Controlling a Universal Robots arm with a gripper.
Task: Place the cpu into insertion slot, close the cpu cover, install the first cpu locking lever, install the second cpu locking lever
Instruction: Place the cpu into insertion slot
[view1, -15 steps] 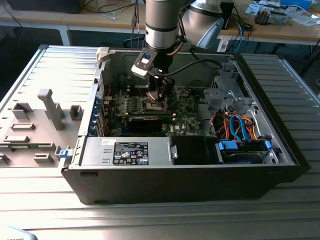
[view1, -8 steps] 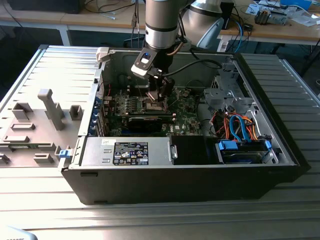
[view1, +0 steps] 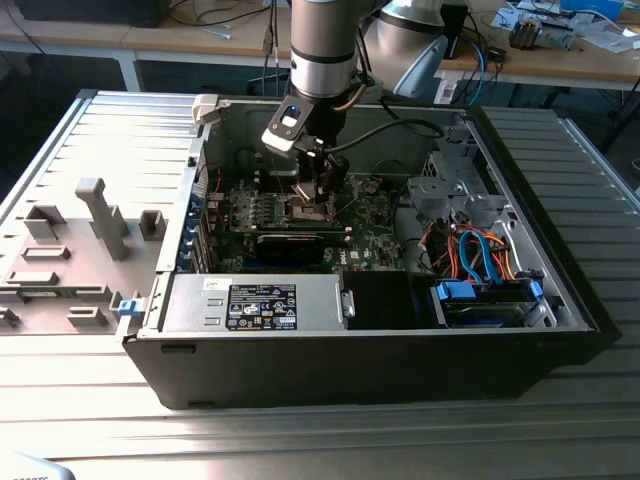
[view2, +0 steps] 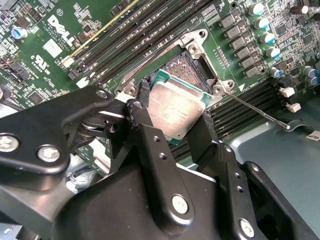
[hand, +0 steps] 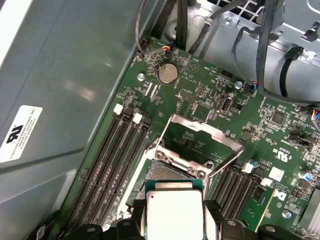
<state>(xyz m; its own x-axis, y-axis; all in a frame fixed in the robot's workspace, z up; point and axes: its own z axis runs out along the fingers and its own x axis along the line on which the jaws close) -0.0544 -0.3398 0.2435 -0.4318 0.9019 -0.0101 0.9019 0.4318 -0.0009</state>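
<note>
The flat, square, silver-topped cpu (view2: 177, 107) hangs above the bare insertion slot (hand: 172, 170), whose thin silvery frame-shaped cpu cover (hand: 207, 131) stands raised open.

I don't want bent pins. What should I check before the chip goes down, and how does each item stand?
1. The cpu is clamped in the hand: ok.
2. The cpu cover is flipped up, off the socket: ok.
3. The visible part of the socket is bare: ok.
4. One locking lever is swung clear: ok.
5. The cpu is squared to the socket: cannot tell.
</note>
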